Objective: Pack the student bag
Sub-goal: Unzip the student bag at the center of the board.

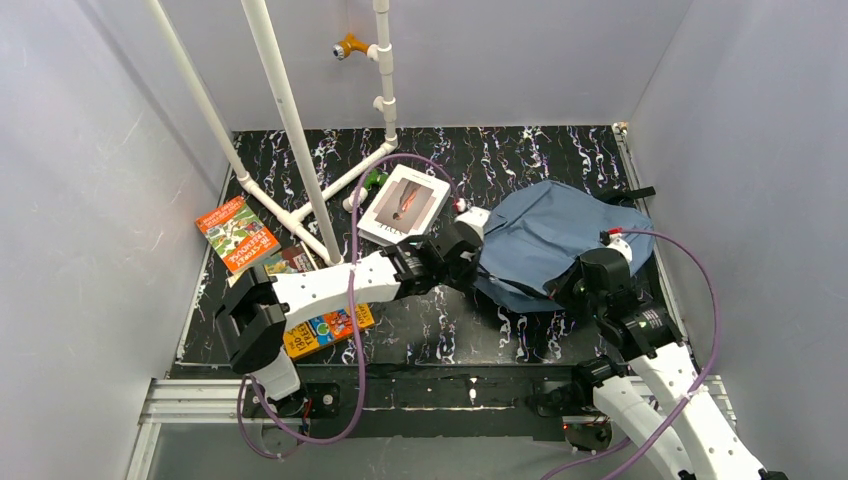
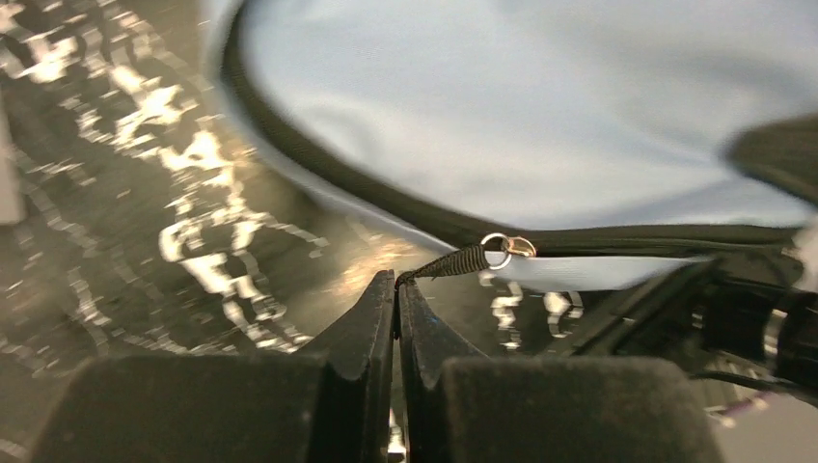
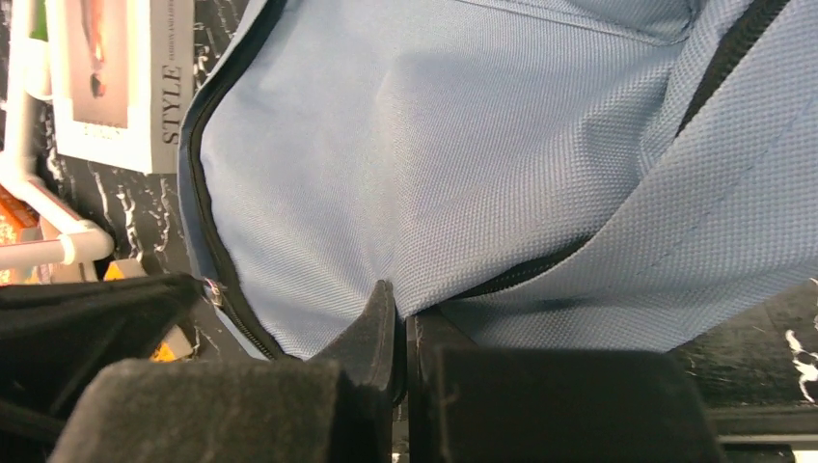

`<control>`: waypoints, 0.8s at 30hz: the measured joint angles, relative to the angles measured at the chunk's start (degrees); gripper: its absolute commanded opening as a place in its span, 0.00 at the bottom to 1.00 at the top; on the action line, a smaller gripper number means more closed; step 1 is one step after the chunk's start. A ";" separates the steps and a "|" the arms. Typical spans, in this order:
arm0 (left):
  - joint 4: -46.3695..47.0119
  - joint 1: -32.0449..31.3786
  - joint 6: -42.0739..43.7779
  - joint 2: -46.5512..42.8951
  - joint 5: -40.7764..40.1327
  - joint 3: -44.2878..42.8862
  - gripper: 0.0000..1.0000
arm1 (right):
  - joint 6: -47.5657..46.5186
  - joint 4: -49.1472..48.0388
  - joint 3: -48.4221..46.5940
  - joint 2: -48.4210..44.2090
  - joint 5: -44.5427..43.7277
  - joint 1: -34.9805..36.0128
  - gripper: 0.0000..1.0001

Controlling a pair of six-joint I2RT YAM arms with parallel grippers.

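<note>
Here the student bag lies flat on the right of the black marbled counter; the left tool clenches its zipper pull, the right tool pinches its blue fabric. Grey walls enclose everything.

A black bench with white marbling is seen. A white book marked STYLE is laid near its middle. Just right of the white book, a dusty-blue student bag is spread flat. Well to the left of the white book, an orange-and-green book is placed. A white pipe frame is set beside the white book's left edge, with a small green object close by. Nearer and leftward, a colourful book is seen, partly covered.
</note>
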State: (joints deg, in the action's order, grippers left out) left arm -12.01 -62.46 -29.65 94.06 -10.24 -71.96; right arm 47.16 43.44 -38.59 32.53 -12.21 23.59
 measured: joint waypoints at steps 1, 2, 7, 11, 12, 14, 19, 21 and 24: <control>-0.83 1.09 0.24 -0.59 -0.66 0.96 0.00 | -0.28 0.37 0.00 -0.04 -0.52 -0.07 0.01; -1.33 2.36 0.50 -1.14 -1.07 2.10 0.00 | -0.70 0.63 0.00 -0.02 -0.61 -0.31 0.01; -2.23 5.40 2.34 -2.58 -1.07 4.90 0.00 | -3.45 0.81 0.00 0.98 0.61 -0.46 0.30; -3.30 5.35 4.24 -4.37 0.72 4.98 0.00 | -6.86 1.51 -0.28 4.07 3.56 -0.76 0.59; -3.43 5.38 4.57 -4.72 1.49 4.96 0.00 | -8.00 2.40 -0.92 5.66 4.98 -0.92 0.63; -3.48 5.42 4.76 -4.98 3.08 4.96 0.00 | -9.97 4.59 -3.26 8.52 8.02 -1.05 0.70; -3.58 5.64 4.13 -4.98 4.79 4.96 0.00 | -18.16 8.94 -14.60 13.00 16.70 -1.05 0.77; -3.45 5.66 3.54 -4.98 5.01 4.96 0.00 | -21.62 8.66 -17.99 14.62 19.71 -1.03 0.71; -2.86 5.68 2.10 -5.03 5.16 5.11 0.00 | -25.79 7.08 -19.02 18.53 22.38 -0.44 0.66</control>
State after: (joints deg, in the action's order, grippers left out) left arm -14.87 -56.77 -27.55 89.03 -5.08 -66.85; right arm 21.37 50.52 -57.60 51.07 10.17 23.16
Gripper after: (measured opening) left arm 0.013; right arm 0.691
